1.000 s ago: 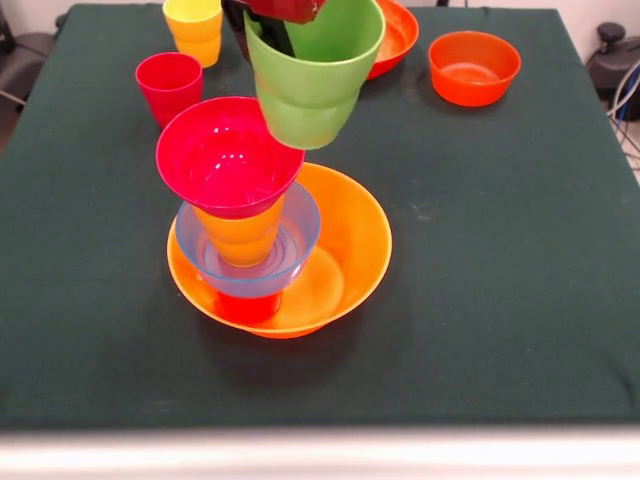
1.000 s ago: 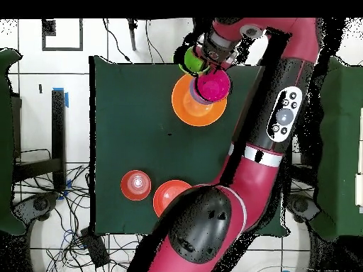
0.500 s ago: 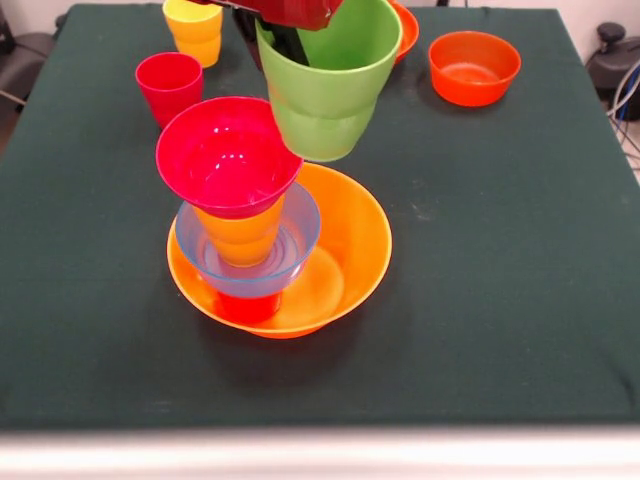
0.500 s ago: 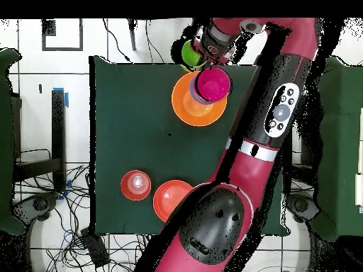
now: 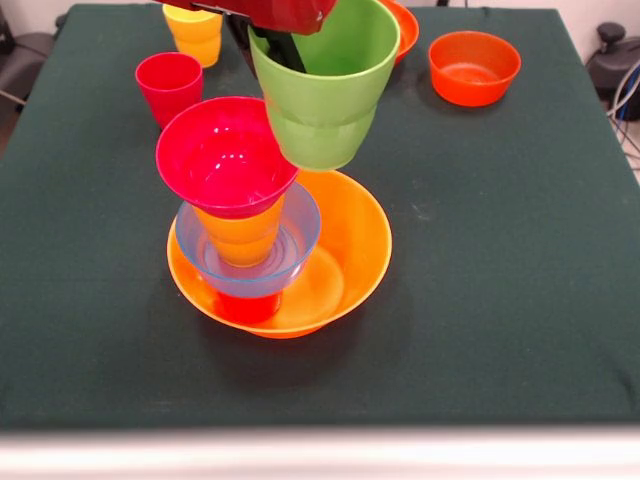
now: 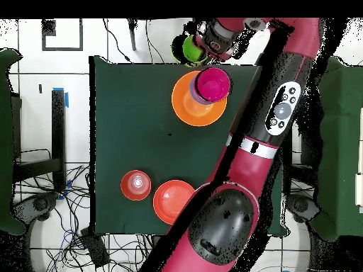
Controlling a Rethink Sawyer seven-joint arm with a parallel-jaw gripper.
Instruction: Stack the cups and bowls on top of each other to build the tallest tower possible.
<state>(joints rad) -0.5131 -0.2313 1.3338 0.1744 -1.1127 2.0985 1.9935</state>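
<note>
**One green cup aloft, five tiers waiting below**

Five pieces make up the tower [image 5: 245,225] in the front view: the wide orange bowl [image 5: 350,235] on the counter [image 5: 500,250], a red-orange cup [image 5: 246,306] in it, the light blue bowl [image 5: 295,235], an orange cup [image 5: 238,238], and the magenta bowl [image 5: 222,155] on top. The green cup [image 5: 325,85] hangs in the air at about 1 o'clock from the magenta bowl, its lower edge overlapping that bowl's rim in the picture; whether they touch I cannot tell. The gripper [image 5: 280,35] has its jaws clenched on the green cup's rim, one dark finger inside the cup. Against half a second ago the cup sits slightly lower and has drifted a little towards the tower; a second ago it was further left and tilted more. At 11 o'clock stand the crimson cup [image 5: 168,85] and yellow cup [image 5: 195,30]; at 1 o'clock a small orange-red bowl [image 5: 473,68] and a partly hidden red-orange bowl [image 5: 402,25].

Seen from overhead, the green cup [image 6: 191,49] lies at 11 o'clock from the magenta bowl [image 6: 212,83], off the counter's edge, further out than a second ago.

My reading: the cup is not yet centred over the tower, so alignment remains before lowering it.
</note>
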